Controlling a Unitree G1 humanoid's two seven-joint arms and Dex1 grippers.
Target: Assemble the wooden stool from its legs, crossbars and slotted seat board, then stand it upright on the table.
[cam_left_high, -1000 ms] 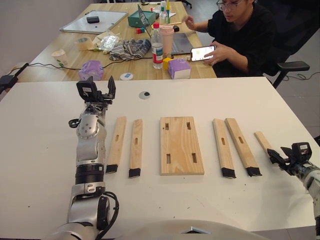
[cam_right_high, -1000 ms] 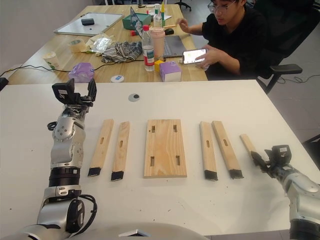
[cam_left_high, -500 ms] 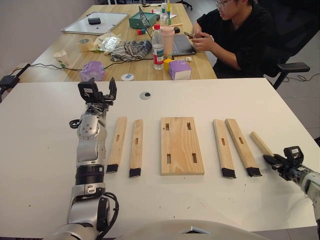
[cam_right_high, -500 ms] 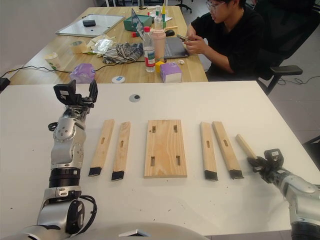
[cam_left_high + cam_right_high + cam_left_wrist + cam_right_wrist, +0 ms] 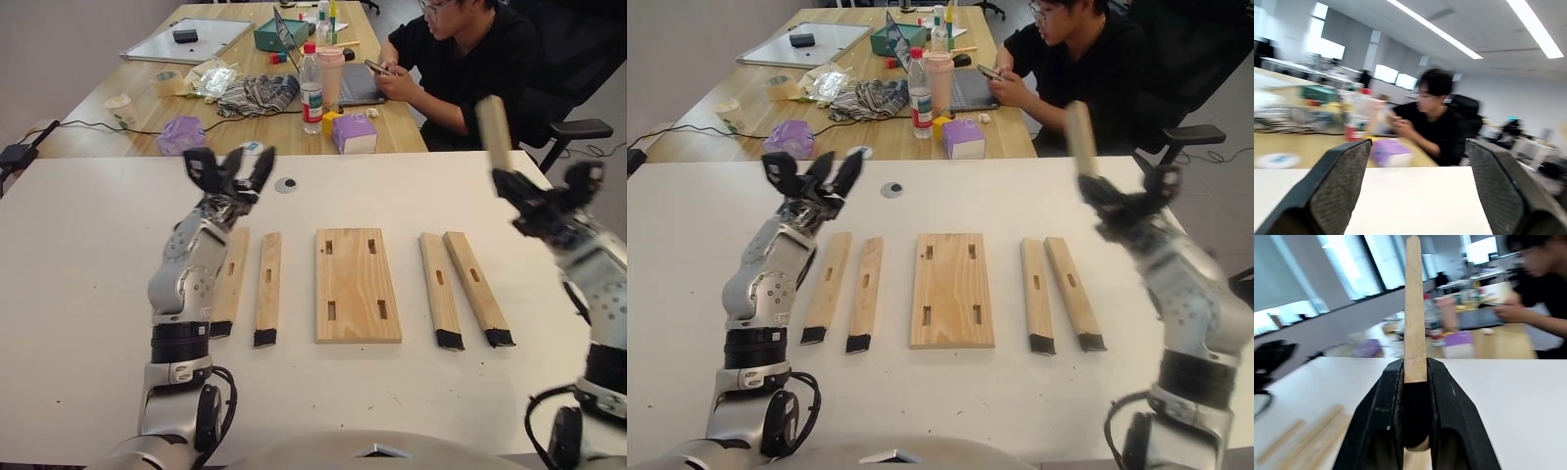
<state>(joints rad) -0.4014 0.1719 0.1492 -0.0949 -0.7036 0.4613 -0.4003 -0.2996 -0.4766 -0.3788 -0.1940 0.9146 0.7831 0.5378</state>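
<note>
The slotted seat board (image 5: 358, 284) lies flat in the middle of the white table (image 5: 88, 255). Two legs with black ends lie to its left (image 5: 230, 279) (image 5: 266, 286) and two to its right (image 5: 438, 289) (image 5: 477, 284). My right gripper (image 5: 529, 204) hangs high above the table's right side, shut on a short wooden crossbar (image 5: 493, 132) that points upward; the right wrist view shows the crossbar (image 5: 1414, 308) clamped between the fingers (image 5: 1382, 401). My left gripper (image 5: 231, 168) hovers open above the far ends of the two left legs, its fingers (image 5: 1337, 186) wide apart with nothing between them.
A small white disc with a black dot (image 5: 284, 184) lies on the table beyond the left legs. A second table (image 5: 225, 127) behind carries a bottle (image 5: 310, 93), a purple box (image 5: 352, 134) and clutter. A chair armrest (image 5: 578, 128) stands off the far right corner.
My right gripper has lifted the crossbar off the table's right edge and swung it up and back, now upright. My left gripper has moved right and tilted forward over the left legs.
</note>
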